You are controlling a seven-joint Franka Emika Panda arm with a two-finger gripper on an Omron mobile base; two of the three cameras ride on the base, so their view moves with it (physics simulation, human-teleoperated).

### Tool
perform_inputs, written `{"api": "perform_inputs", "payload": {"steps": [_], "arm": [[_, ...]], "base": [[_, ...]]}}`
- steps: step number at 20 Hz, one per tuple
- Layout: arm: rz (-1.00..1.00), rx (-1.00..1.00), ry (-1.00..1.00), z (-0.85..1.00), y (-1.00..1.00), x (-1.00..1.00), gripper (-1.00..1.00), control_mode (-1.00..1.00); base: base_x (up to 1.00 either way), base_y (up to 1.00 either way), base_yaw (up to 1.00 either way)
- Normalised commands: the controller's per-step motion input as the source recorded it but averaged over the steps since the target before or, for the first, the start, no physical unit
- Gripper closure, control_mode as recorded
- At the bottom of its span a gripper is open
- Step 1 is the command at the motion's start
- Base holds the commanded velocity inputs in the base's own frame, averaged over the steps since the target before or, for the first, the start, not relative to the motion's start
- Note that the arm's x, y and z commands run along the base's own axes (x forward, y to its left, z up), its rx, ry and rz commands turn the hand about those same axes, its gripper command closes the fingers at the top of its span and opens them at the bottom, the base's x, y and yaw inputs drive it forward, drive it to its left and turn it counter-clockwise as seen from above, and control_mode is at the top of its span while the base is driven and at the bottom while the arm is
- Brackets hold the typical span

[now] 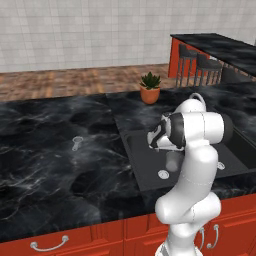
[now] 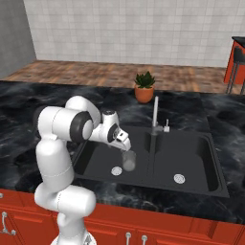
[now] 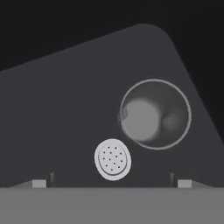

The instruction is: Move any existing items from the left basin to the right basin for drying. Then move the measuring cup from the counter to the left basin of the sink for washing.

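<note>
The white arm reached over the left basin (image 2: 95, 158) of a matte black double sink (image 2: 210, 177), which was set into a glossy black marble counter (image 1: 60, 165) veined with grey. The gripper (image 2: 125, 145) hung just above a glass (image 2: 128, 161) that stood upright on the basin floor. In the hand view the two dark fingertips (image 3: 39, 183) sat far apart at the bottom corners, fully spread and holding nothing. Between them lay the smooth dark basin floor and a round, pale drain strainer (image 3: 113, 159) dotted with small holes.

The glass (image 3: 155, 113) was a translucent grey cylinder, seen from above as a thin circular rim around a lighter round base. It stood just beside the strainer, apart from it, near the basin's rounded corner. In the left base view the glass (image 1: 173, 161) showed below the arm's wrist, with the strainer (image 1: 163, 174) near it.

The measuring cup (image 1: 77, 142) lay on the counter well to the left of the sink, small, pale and see-through; its exact shape was too small to tell.

The right basin (image 2: 191, 158) had its own round metal drain (image 2: 179, 178). A slim, arched grey faucet (image 2: 155, 115) rose behind the divider between the basins, with a small lever beside it. Further back on the counter stood a terracotta pot with a spiky green plant (image 2: 144, 87). Below the counter ran red cabinet fronts (image 1: 100, 235) with curved metal handles. Behind were a pale tiled wall and a wood-plank floor.
</note>
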Motion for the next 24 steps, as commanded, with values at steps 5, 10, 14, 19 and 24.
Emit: {"api": "perform_inputs", "payload": {"steps": [5,10,14,19,24], "arm": [[0.00,-0.01,0.00,-0.04,0.00,-0.04,-1.00,-1.00],[0.00,0.00,0.00,-0.10,-0.05,0.00,-1.00,-1.00],[0.00,0.00,0.00,-0.09,-0.14,0.00,-1.00,-1.00],[0.00,0.00,0.00,-0.09,-0.13,0.00,-1.00,-1.00],[0.01,0.00,0.00,-0.13,-0.06,0.01,-1.00,-1.00]], "base": [[0.00,0.00,0.00],[0.00,0.00,0.00],[0.00,0.00,0.00],[0.00,0.00,0.00],[0.00,0.00,0.00]]}}
